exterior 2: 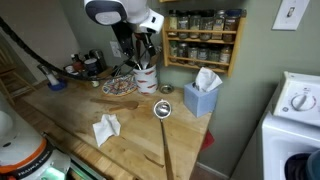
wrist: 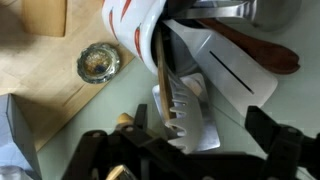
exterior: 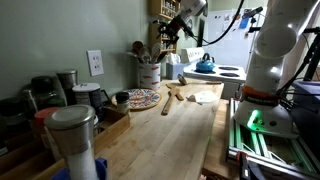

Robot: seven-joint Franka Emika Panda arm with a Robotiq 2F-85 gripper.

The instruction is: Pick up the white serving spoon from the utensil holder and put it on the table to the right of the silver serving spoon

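Three views place us at the reach-and-grasp step, with nothing lifted yet. The gripper (wrist: 182, 150) hangs right over the utensil holder (wrist: 135, 30), its jaws spread wide toward either side of the wrist view and closed on nothing that we can see. Between them lies the pale slotted head of what we take to be the white serving spoon (wrist: 185, 115). It stands in the crock beside a thin wooden handle (wrist: 160, 70), with a brown wooden spoon (wrist: 255, 45) further right.

The next move, as we judge it, calls for a short descent with the jaws centred on that white head or its neck. After that comes a firm close and a straight lift, so that the crowded neighbours stay behind. Only then comes the carry to the table.

The wrist view alone tells us which utensil sits in the gap. In both exterior views the gripper (exterior: 168, 30) (exterior 2: 145, 45) is seen only from the side, above the holder (exterior: 149, 72) (exterior 2: 146, 78), with the utensils a dark cluster. They do show the clearance above the crock, which the wrist view hides.

In an exterior view the silver serving spoon (exterior 2: 162, 110) lies on the table (exterior 2: 135, 150), bowl near the holder and long handle running toward the near edge. A blue tissue box (exterior 2: 203, 95) stands close on its right, so the free spot for setting down looks narrow. The wrist view catches only a round shiny thing (wrist: 98, 62) on the wood, a small dish beside the crock.
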